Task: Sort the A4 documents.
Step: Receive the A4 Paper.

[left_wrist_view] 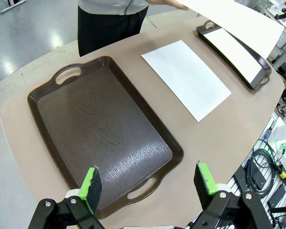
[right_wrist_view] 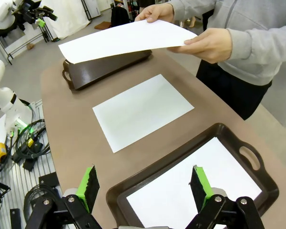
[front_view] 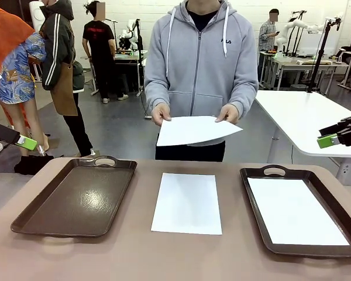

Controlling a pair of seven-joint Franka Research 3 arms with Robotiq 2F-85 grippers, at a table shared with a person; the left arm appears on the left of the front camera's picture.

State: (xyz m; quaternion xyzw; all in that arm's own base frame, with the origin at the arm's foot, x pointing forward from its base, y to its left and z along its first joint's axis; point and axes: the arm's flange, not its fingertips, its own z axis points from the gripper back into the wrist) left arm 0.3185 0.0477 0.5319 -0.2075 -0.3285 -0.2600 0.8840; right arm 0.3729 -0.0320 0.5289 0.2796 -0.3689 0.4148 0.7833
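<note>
Front: the middle sheet (front_view: 186, 203), blank white, lies flat on the bench (front_view: 164, 257), well apart from the left tool (front_view: 27, 142) and right tool (front_view: 327, 140) at the sides; a person's hands (front_view: 161, 114) hold a second sheet (front_view: 196, 130). Left wrist: jaws apart over the left tray (left_wrist_view: 100, 124). Right wrist: jaws apart over a third sheet (right_wrist_view: 224, 162) in the right tray (right_wrist_view: 219, 128).

The person (front_view: 200, 88) wears a grey zip hoodie (front_view: 241, 64) with white drawstrings (front_view: 169, 41) and dark trousers (front_view: 190, 154). The left gripper (left_wrist_view: 150, 183) and right gripper (right_wrist_view: 145, 183) are black, with silver screws (left_wrist_view: 44, 203) and green pads (left_wrist_view: 90, 187).
</note>
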